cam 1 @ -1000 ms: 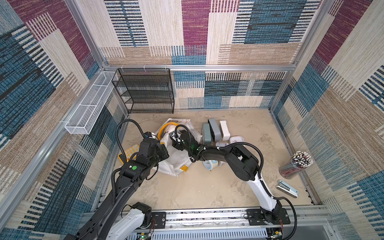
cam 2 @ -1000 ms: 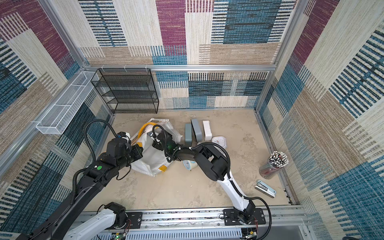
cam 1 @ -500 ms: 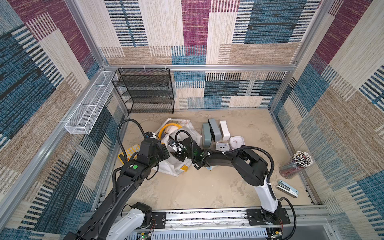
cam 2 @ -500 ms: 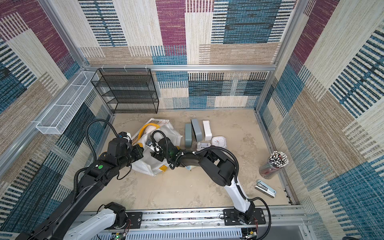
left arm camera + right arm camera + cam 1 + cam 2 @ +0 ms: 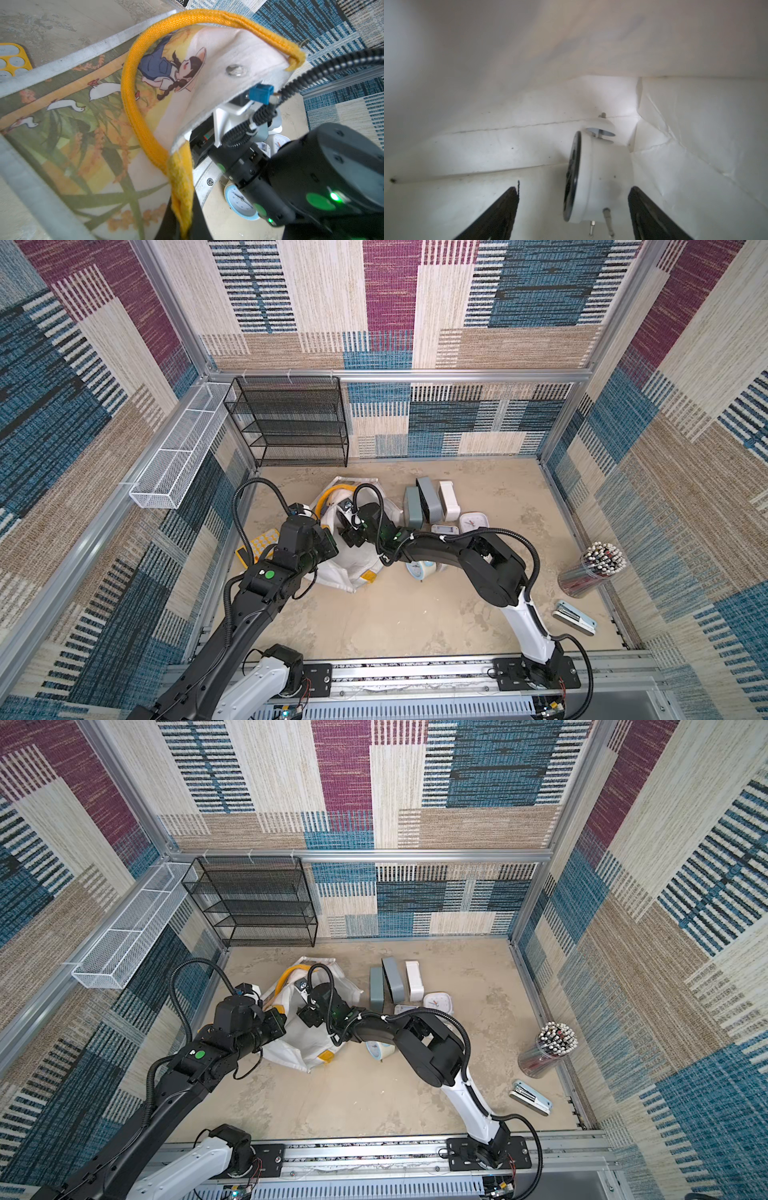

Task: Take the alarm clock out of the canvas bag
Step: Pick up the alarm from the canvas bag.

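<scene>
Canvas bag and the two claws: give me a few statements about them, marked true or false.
1. The right claw is inside the canvas bag. True.
2. The right claw is shut on the white alarm clock. False: its jaws stand open, one on each side of the clock.
3. The left claw pinches the bag's yellow strap. True.
4. The blue-rimmed clock lies inside the bag. False: it is on the table, outside it.

Blue-rimmed round clock, on the desk at 4 o'clock from the canvas bag: hour numerals printed on its dial, digits barely legible. No other lettering, brand or label readable.
</scene>
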You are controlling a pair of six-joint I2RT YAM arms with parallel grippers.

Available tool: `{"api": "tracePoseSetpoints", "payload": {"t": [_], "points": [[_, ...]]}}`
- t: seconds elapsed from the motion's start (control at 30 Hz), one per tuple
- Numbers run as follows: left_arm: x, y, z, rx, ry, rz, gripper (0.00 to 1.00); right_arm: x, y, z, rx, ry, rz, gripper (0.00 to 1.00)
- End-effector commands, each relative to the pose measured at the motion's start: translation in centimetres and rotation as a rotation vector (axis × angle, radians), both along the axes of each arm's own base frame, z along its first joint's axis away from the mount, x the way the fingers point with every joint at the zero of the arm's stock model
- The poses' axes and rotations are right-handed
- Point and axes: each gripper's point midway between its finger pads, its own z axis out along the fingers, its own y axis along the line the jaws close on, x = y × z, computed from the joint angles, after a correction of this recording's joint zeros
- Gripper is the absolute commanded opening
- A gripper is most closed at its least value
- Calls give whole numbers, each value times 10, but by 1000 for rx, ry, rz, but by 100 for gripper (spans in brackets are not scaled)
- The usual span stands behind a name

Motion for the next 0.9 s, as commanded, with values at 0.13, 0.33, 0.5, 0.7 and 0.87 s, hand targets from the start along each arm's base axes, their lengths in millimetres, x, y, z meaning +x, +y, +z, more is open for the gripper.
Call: {"api": "tracePoseSetpoints", "payload": {"t": [0.13,0.33,0.5,0.7,0.87], "points": [[-1,-4,-1,2,3,-28,0,15,11,-6,51,49,23,89],[-1,-4,0,-1,0,-28,0,14,31,-18,66,82,103,83],[-2,-2,-1,4,1,-22,0,13,30,-20,44,87,106,57],[0,-1,-3,14,10,-11,0,2,14,3,70,73,91,33],[0,5,-4,40,29,14,0,-10,-2,30,79,50,56,24]]}}
